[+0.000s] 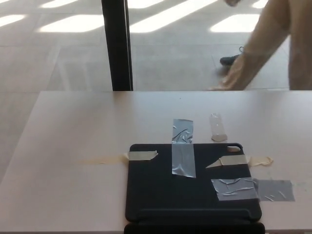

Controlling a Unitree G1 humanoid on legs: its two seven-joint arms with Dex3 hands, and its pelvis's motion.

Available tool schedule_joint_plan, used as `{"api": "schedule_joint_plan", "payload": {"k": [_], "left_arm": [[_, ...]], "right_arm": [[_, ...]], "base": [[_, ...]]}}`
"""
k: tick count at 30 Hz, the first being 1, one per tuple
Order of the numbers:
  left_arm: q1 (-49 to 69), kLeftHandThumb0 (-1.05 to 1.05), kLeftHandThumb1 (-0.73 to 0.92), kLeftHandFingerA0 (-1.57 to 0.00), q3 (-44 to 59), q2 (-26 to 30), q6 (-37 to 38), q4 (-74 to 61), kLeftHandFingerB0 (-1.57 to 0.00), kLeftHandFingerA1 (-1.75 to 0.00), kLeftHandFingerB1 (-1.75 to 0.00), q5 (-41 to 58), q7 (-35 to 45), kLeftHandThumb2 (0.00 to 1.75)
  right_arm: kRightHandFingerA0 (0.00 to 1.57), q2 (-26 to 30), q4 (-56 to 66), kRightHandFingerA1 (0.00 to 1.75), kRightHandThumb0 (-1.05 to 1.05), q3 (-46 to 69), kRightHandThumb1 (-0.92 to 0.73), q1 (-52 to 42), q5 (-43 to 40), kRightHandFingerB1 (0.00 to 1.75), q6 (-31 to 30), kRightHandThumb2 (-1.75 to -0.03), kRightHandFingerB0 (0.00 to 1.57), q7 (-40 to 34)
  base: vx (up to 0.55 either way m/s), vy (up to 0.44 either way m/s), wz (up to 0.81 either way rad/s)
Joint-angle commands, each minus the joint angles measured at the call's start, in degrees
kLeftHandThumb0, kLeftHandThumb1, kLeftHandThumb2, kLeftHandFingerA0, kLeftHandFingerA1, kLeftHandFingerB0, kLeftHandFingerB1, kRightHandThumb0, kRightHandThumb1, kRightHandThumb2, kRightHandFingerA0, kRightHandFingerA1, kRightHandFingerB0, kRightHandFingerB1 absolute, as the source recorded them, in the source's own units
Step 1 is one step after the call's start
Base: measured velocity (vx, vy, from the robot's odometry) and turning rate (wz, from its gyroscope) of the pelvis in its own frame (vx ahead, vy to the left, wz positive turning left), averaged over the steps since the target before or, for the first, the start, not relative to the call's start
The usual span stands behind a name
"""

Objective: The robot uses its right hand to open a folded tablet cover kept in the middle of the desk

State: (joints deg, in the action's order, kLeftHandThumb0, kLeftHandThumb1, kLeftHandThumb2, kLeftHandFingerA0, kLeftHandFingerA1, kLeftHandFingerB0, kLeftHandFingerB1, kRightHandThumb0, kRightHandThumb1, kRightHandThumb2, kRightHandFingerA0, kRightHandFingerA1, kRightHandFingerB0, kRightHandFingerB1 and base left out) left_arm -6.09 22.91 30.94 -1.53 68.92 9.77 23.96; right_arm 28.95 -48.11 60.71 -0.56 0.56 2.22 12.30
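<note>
The dark tablet cover (pixel 192 183) is lying flat and closed on the pale desk (pixel 73 146), toward the near edge and a little right of the middle. It is being held down by several strips of tape: a grey strip (pixel 183 153) crossing its far edge, a beige strip (pixel 141 155) at its far left corner, another beige strip (pixel 241 160) at its far right corner, and a crumpled grey patch (pixel 251 189) running off its right side onto the desk. A small clear piece (pixel 218 127) is resting just beyond the far edge. No robot hand is being shown, so nothing can be told of the fingers. Behind the desk's far right side a person (pixel 268 44) is walking past, one leg slanting down to the edge. A dark post (pixel 117 44) is standing farther left.
</note>
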Motion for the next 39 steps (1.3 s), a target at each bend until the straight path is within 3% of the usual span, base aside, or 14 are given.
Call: {"api": "schedule_joint_plan", "payload": {"k": [1, 5, 6, 10, 12, 13, 14, 17, 21, 22, 26, 36, 37, 39], "left_arm": [[0.64, -1.04, 0.49, -0.49, 0.14, 0.15, -0.16, 2.32, -0.24, -0.99, -0.84, 0.34, -1.2, 1.11], [0.39, -1.05, 0.5, -0.53, 0.21, 0.12, -0.29, 3.0, -0.25, -1.02, -0.84, 0.37, -1.36, 1.11], [0.54, -1.05, 0.69, -0.43, -0.17, 0.16, -0.11, 2.95, -0.25, -1.16, -1.03, 0.03, -1.24, 0.61], [0.6, -1.05, 0.67, -0.39, -0.86, 0.19, -0.12, 2.94, -0.31, -1.1, -1.0, -0.49, -1.47, 0.67], [0.0, -0.99, 0.45, -0.55, -0.03, 0.02, -1.06, 3.62, -0.3, -1.04, -0.86, 0.43, -2.13, 1.08], [0.0, -1.05, 0.64, -0.45, -0.07, 0.01, -0.91, 3.67, -0.27, -1.23, -1.08, 0.41, -2.12, 0.64], [0.1, -1.04, 0.47, -0.52, -0.37, 0.13, -0.78, 3.69, -0.21, -1.02, -0.82, 0.16, -1.76, 1.11], [0.08, -1.03, 0.66, -0.42, -0.59, 0.19, -0.74, 3.68, -0.31, -1.12, -1.0, 0.02, -1.98, 0.65], [0.39, -1.01, 0.65, -0.43, -0.29, 0.13, -0.89, 3.84, -0.33, -1.11, -0.99, 0.34, -2.3, 0.68], [0.62, -1.03, 0.64, -0.42, -0.37, 0.18, -0.76, 3.76, -0.32, -1.12, -1.0, 0.27, -2.2, 0.68], [0.62, -1.02, 0.63, -0.42, 0.01, 0.29, -1.25, 3.72, -0.27, -1.19, -1.05, 0.68, -2.3, 0.66], [0.05, -0.99, 0.64, -0.46, 0.32, 0.4, -1.82, 3.6, -0.3, -1.23, -1.08, 0.86, -2.21, 0.69], [0.16, -0.97, 0.49, -0.6, 0.37, 0.39, -1.75, 3.64, -0.4, -1.04, -0.89, 0.87, -2.23, 1.07], [0.41, -0.97, 0.49, -0.6, 0.77, 0.42, -1.91, 3.64, -0.39, -1.05, -0.89, 1.23, -2.26, 1.07]], "right_arm": [[0.34, -1.2, -13.86, 1.41, -0.82, 5.76, -0.92, 4.52, -13.07, 0.65, -0.07, -0.62, 0.09, -8.89], [0.43, -2.34, -14.82, 1.23, -0.85, 3.52, -0.87, 4.11, -12.46, 0.69, 2.09, -0.67, 0.28, -7.52], [0.46, -2.56, -15.0, 1.36, -0.86, 3.39, -0.85, 4.15, -12.98, 0.72, 2.65, -0.68, 0.29, -7.29], [0.47, -2.25, -16.36, 1.35, -0.88, 3.18, -0.81, 4.77, -15.45, 0.77, 2.21, -0.67, 0.35, -6.09], [0.63, -2.35, -16.91, 1.15, -0.91, 1.99, -0.65, 4.38, -15.63, 0.71, 2.7, -1.14, 0.39, -4.45], [0.52, -2.22, -17.11, 1.33, -0.9, 0.92, -0.8, 3.99, -15.49, 0.74, 2.98, -0.66, 0.46, -3.68], [0.63, -2.07, -17.58, 1.15, -0.9, -0.17, -0.65, 3.54, -15.47, 0.7, 3.79, -1.15, 0.42, -2.58], [0.65, -1.75, -17.47, 1.11, -0.91, -3.63, -0.63, 2.87, -15.21, 0.68, 4.5, -1.14, 0.45, -1.43], [0.66, -1.29, -17.0, 1.08, -0.89, -8.01, -0.63, 1.57, -14.97, 0.67, 5.77, -1.13, 0.43, 0.46], [0.55, -1.07, -17.31, 1.09, -0.91, -9.28, -0.8, 1.32, -14.55, 0.64, 6.39, -0.65, 0.5, 0.68], [0.59, -0.58, -17.8, 1.02, -0.94, -12.99, -0.6, 0.66, -14.63, 0.7, 8.35, -0.94, 0.52, 0.59], [0.55, 0.2, -19.01, 1.01, -0.89, -17.73, -0.81, 0.32, -16.06, 0.62, 10.53, -0.65, 0.48, 0.1], [0.54, 0.2, -18.95, 1.02, -0.89, -17.73, -0.8, 0.25, -16.49, 0.62, 10.44, -0.64, 0.47, 0.43], [0.54, 0.23, -19.2, 1.0, -0.88, -17.77, -0.8, 0.14, -17.09, 0.61, 10.55, -0.64, 0.43, 1.04]], "base": [[0.0, 0.0, 0.0], [0.0, 0.0, 0.0], [0.0, 0.0, 0.0], [0.0, 0.0, 0.0], [0.0, 0.0, 0.0], [0.0, 0.0, 0.0], [0.0, 0.0, 0.0], [0.0, 0.0, 0.0], [0.0, 0.0, 0.0], [0.0, 0.0, 0.0], [0.0, 0.0, 0.0], [0.0, 0.0, 0.0], [0.0, 0.0, 0.0], [0.0, 0.0, 0.0]]}}
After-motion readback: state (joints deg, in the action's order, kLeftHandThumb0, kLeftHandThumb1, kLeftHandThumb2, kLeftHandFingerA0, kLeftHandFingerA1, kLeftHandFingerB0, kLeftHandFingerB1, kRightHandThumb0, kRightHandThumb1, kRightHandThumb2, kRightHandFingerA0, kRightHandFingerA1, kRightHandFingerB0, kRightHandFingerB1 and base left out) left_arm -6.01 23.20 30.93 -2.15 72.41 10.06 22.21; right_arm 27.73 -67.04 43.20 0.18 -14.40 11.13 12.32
